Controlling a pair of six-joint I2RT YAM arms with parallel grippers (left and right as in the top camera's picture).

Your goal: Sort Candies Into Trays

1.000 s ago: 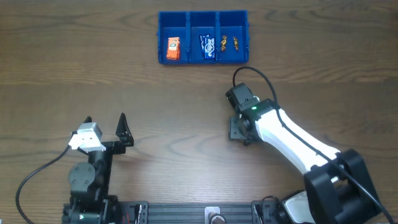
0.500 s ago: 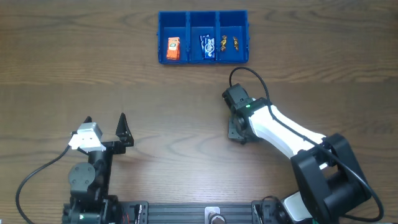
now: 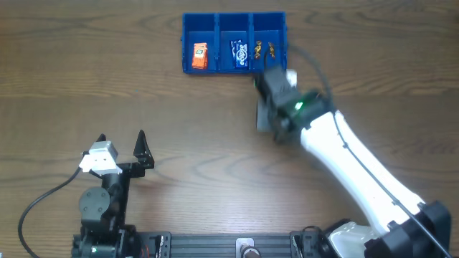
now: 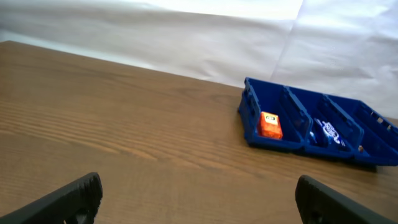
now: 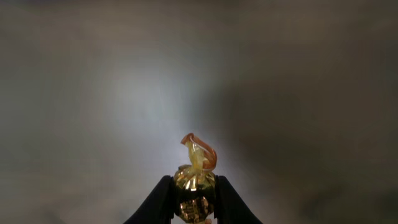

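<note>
I am pinching a small gold-foil wrapped candy with a twisted amber end [image 5: 196,177] between the two fingers of my right gripper [image 5: 194,202]; the black pads are pressing on the round body from either side, and the twist is sticking out past the tips, so the grip sits on the firm part and not on the loose wrapper. I am holding it lifted off the brown wooden table [image 3: 179,115]; from above, my right wrist is showing just beside the right front corner of the blue plastic three-compartment tray [image 3: 215,70], though the ground beneath the candy is a blur from my own wrist and I cannot tell what lies under it.

The tray is explaining where this one belongs, as I judge it: the orange box-shaped candy [image 3: 200,55] is lying alone in the left compartment; the blue-and-white wrapped candy [image 3: 239,54] is lying in the middle one; two gold wrapped candies [image 3: 258,50] are lying side by side in the right one, like with like. So the right compartment is the likely place for mine, and I am judging the sorting to be near its end.

My left gripper [image 3: 121,145] is raised above the table near its base, well apart from the tray, fingers spread wide and holding nothing; it is staying clear of my right arm's path.
</note>
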